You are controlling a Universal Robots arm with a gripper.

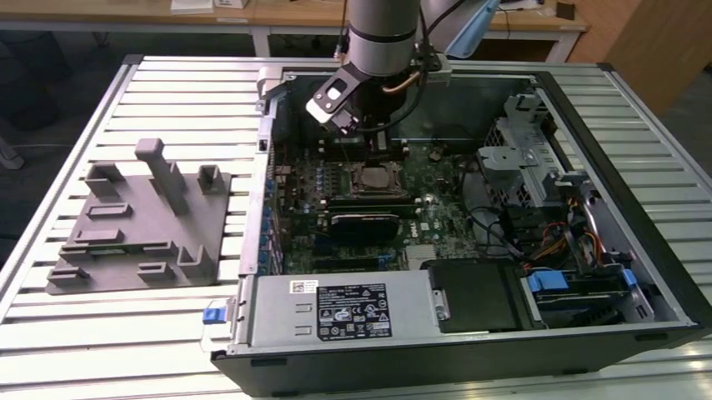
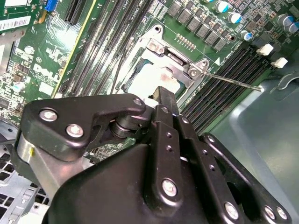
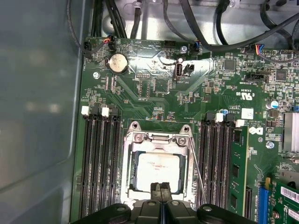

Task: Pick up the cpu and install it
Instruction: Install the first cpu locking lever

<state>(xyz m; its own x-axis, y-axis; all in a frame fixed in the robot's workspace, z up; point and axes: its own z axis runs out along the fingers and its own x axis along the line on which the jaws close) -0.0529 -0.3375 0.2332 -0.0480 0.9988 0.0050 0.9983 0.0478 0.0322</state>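
The arm (image 1: 382,37) stood over the open case (image 1: 468,333), reaching down toward the board (image 1: 445,225). The cpu (image 3: 158,169) lay flat in the socket (image 3: 159,140), its silver top showing through the metal frame, which lay around it on all sides. In the second wrist view the cpu (image 2: 150,77) sat just beyond the fingertips. The gripper (image 3: 161,187) was over the near edge of the socket, jaws clenched together with nothing between them; contact with the chip could not be determined. In the second wrist view the gripper (image 2: 164,94) appeared the same. A thin lever (image 3: 197,165) ran along one side of the socket, between it and the memory slots (image 3: 218,158). The grey tray (image 1: 133,242) sat on the slatted table (image 1: 112,333), on the exterior view's left, well apart from the case.
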